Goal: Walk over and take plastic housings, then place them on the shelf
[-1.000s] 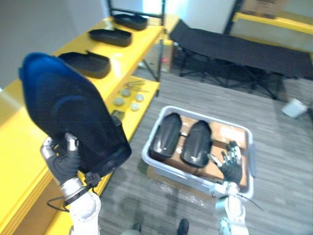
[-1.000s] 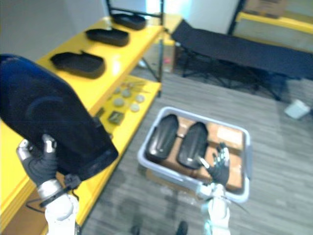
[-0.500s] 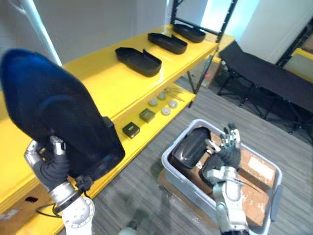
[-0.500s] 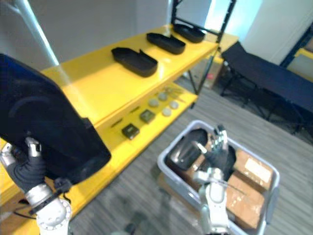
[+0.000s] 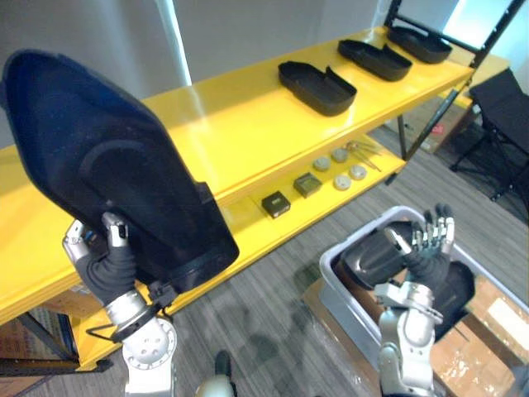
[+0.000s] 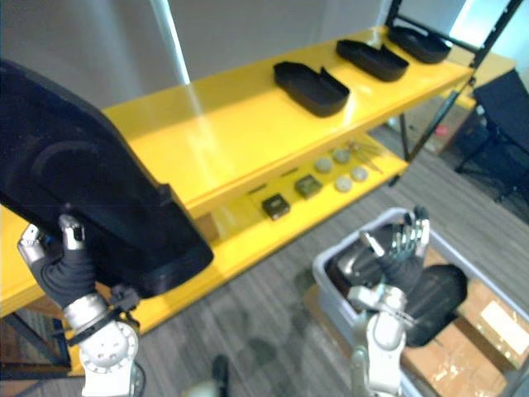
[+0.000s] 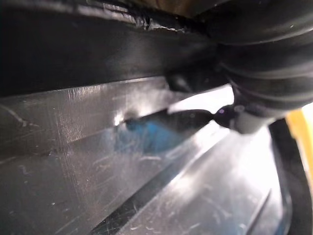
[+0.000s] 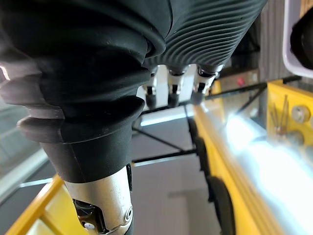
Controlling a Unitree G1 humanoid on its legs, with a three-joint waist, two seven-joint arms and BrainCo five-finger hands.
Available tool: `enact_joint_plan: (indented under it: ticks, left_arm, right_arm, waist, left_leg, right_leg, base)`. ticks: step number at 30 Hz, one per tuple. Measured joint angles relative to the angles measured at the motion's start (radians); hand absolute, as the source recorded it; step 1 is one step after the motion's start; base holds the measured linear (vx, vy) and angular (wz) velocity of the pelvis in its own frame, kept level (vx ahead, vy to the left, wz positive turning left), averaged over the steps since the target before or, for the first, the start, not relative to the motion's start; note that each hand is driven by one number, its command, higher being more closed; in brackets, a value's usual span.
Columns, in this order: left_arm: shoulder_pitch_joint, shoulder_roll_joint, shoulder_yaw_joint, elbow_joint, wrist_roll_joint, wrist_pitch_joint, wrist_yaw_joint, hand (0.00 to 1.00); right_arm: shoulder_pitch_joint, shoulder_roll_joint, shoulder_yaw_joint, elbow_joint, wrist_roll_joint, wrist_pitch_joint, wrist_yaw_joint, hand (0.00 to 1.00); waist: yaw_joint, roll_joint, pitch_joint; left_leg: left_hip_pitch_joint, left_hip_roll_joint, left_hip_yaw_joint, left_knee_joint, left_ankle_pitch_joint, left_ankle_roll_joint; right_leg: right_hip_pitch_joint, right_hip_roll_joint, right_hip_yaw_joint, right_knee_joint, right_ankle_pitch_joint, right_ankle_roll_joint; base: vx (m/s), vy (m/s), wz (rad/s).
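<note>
Grey bin (image 5: 343, 299), cardboard boxes (image 5: 483, 331), small discs (image 5: 341, 181)

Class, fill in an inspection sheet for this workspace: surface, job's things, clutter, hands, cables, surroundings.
Surface: yellow shelf, top level mostly bare.
Job's things: held housing in the left hand; shelf housings, three in a row on top; bin housings, two in the grey bin.
Clutter: small parts on the lower level; cardboard beside the bin housings.
Hands: left hand shut on the held housing; right hand open above the bin.
Cables: a thin black one looped at the left wrist.
Surroundings: folding cot at the right edge.
</note>
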Motion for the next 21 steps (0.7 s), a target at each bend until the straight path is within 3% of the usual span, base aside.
enact_joint_plan:
  ticks: [2, 3, 4, 5, 6, 7, 10, 11, 12, 13, 16, 21]
  left_arm:
    - [-0.042, 0.019, 0.001, 0.013, 0.007, 0.0, -0.005, 1.0]
    - [-0.073, 0.035, 0.001, 0.02, 0.016, 0.0, -0.006, 1.0]
    - [-0.1, 0.066, -0.001, 0.025, 0.018, 0.0, -0.007, 1.0]
    - [-0.108, 0.081, -0.002, 0.025, 0.021, 0.0, -0.008, 1.0]
    - [-0.112, 0.095, -0.002, 0.027, 0.045, 0.0, -0.008, 1.0]
    - [-0.119, 0.099, 0.002, 0.034, 0.057, 0.0, -0.007, 1.0]
    - [-0.147, 0.1, 0.009, 0.079, 0.056, 0.0, -0.008, 1.0]
    - [-0.155, 0.099, 0.01, 0.106, 0.056, 0.003, -0.009, 1.0]
    - [-0.155, 0.099, 0.01, 0.121, 0.056, 0.007, -0.012, 1.0]
    - [-0.154, 0.095, 0.011, 0.127, 0.056, 0.009, -0.015, 1.0]
    - [-0.124, 0.034, 0.011, 0.126, 0.056, 0.011, -0.019, 1.0]
    - [-0.14, 0.006, -0.042, 0.124, 0.056, 0.013, -0.049, 1.0]
  right_arm:
    - [-0.01, -0.002, 0.0, 0.003, -0.008, 0.0, 0.0, 0.0]
    - [-0.014, 0.0, 0.0, 0.003, -0.023, 0.0, 0.0, 0.0]
    - [-0.017, 0.004, 0.003, 0.003, -0.03, 0.001, 0.001, 0.0]
    - [-0.018, 0.009, 0.002, 0.003, -0.03, 0.001, 0.001, 0.0]
    - [-0.017, 0.017, 0.003, 0.004, -0.03, 0.001, 0.0, 0.0]
    - [-0.02, 0.015, 0.002, 0.004, -0.039, 0.0, 0.001, 0.0]
    - [-0.043, 0.012, 0.002, 0.001, -0.057, -0.002, 0.004, 0.0]
    - [-0.049, 0.009, 0.004, -0.004, -0.057, -0.002, 0.008, 0.0]
    - [-0.047, 0.009, 0.006, -0.006, -0.057, -0.002, 0.013, 0.0]
    - [-0.046, 0.004, 0.005, -0.005, -0.057, -0.001, 0.021, 0.0]
    - [-0.052, -0.063, 0.049, -0.004, -0.057, 0.002, 0.028, 0.0]
    - [-0.078, -0.077, 0.107, -0.012, 0.002, -0.005, 0.074, 0.0]
  waist:
    - [-0.006, 0.013, 0.009]
    - [-0.013, 0.011, 0.014]
    - [-0.019, 0.001, 0.028]
    - [-0.021, -0.005, 0.031]
    - [-0.032, 0.002, 0.039]
    - [-0.043, 0.003, 0.039]
    - [-0.041, 0.003, 0.038]
    - [-0.042, 0.001, 0.037]
    - [-0.043, -0.024, 0.029]
    - [-0.043, -0.033, 0.026]
    - [-0.022, 0.04, 0.03]
    - [-0.031, 0.054, 0.024]
  left_leg:
    - [0.004, 0.001, -0.001, 0.034, -0.045, 0.009]
    - [0.02, -0.002, 0.001, 0.031, -0.051, 0.017]
    - [0.041, -0.013, -0.002, 0.019, -0.053, 0.021]
    - [0.056, -0.016, -0.004, 0.008, -0.051, 0.026]
    - [0.084, -0.015, -0.013, -0.022, -0.043, 0.04]
    - [0.102, -0.006, -0.03, -0.046, -0.039, 0.045]
    - [0.11, 0.021, -0.046, -0.076, -0.025, 0.025]
    - [0.107, 0.022, -0.048, -0.078, -0.016, 0.013]
    - [0.108, 0.005, -0.052, -0.072, -0.022, 0.004]
    - [0.11, -0.009, -0.057, -0.069, -0.034, -0.014]
    - [0.119, 0.056, -0.054, -0.068, -0.051, -0.045]
    - [0.128, 0.091, -0.114, -0.141, -0.021, -0.093]
  right_leg:
    - [-0.036, -0.021, 0.013, 0.129, -0.002, -0.003]
    - [-0.113, -0.049, 0.051, 0.293, 0.005, -0.014]
    - [-0.181, -0.067, 0.101, 0.436, 0.042, -0.065]
    - [-0.21, -0.068, 0.129, 0.493, 0.071, -0.091]
    - [-0.243, -0.059, 0.168, 0.543, 0.092, -0.092]
    - [-0.232, -0.032, 0.181, 0.495, 0.019, -0.085]
    - [-0.239, 0.033, 0.172, 0.254, -0.026, -0.071]
    - [-0.238, 0.044, 0.173, 0.129, -0.003, -0.051]
    - [-0.223, 0.042, 0.174, 0.019, 0.091, -0.052]
    - [-0.22, 0.031, 0.181, -0.001, 0.153, -0.003]
    - [-0.179, 0.098, 0.171, -0.069, 0.168, -0.015]
    - [-0.142, 0.144, 0.118, -0.108, 0.157, -0.038]
  base:
    - [0.03, 0.133, -0.01]
    - [0.05, 0.165, 0.08]
    - [0.06, 0.119, 0.07]
    - [0.11, 0.077, 0.07]
    - [0.14, 0.029, 0.19]
    - [0.16, 0.006, 0.18]
    - [0.15, -0.073, 0.15]
    - [0.2, -0.175, 0.34]
    - [0.2, -0.198, 0.43]
    - [0.12, -0.161, 0.28]
    - [0.18, -0.187, -0.09]
    - [0.09, -0.126, 0.25]
